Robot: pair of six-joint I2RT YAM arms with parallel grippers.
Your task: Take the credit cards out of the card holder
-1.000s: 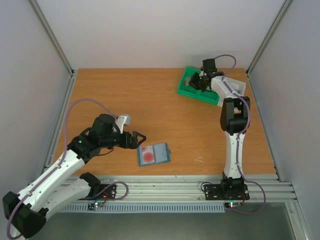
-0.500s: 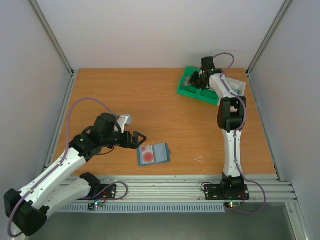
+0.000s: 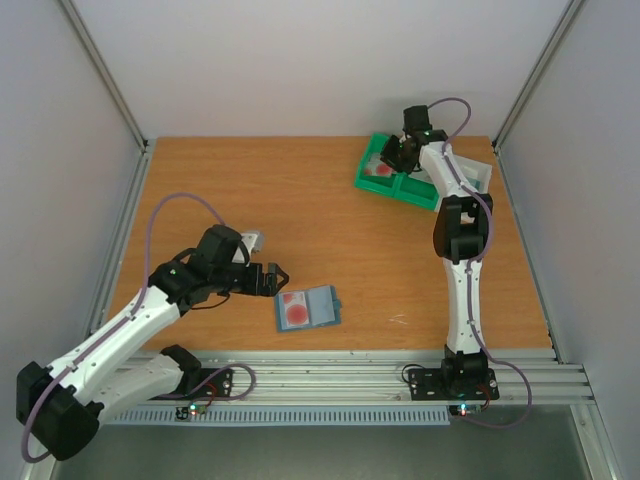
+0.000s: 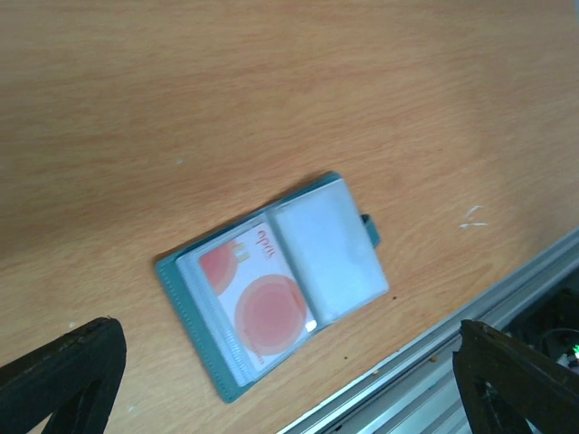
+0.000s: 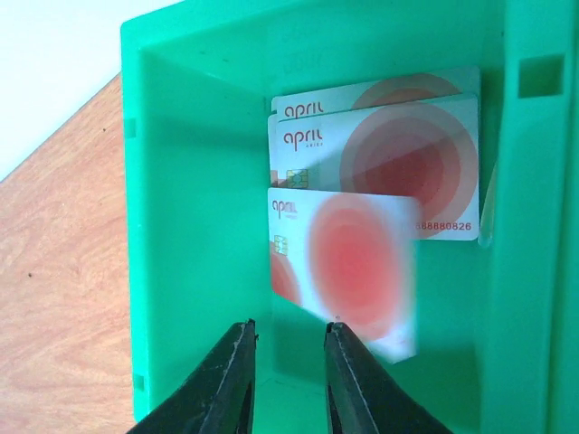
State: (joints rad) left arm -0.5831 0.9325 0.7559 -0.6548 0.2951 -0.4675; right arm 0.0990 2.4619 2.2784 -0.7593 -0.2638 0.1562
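Nearest the bases, the left gripper (image 3: 277, 280) is held over the brown wooden table (image 3: 230, 190), jaws spread wide and empty. At its 4 o'clock, just apart, the slate blue-grey bifold card holder (image 4: 331, 258) is laid open and flat. One thin red-and-pale plastic credit card (image 4: 261, 303) is seen sleeved in its left clear pocket. The right pocket appears empty, though glare leaves this uncertain. The card is judged light, stiff and slick, and is best taken by an exposed edge at the pocket mouth. The holder, being light and limp, is likely to slide unless pinned.

At the table's 1 o'clock, the right gripper (image 5: 288, 380) is poised over the green moulded two-compartment tray (image 5: 194, 181), jaws narrowly parted with nothing between them. Three credit cards (image 5: 398, 163) are counted in one compartment, overlapped; the nearest is blurred. A white tray (image 3: 478, 172) adjoins at the green tray's 3 o'clock.

Counted: four cards, one holder, two trays, two grippers.
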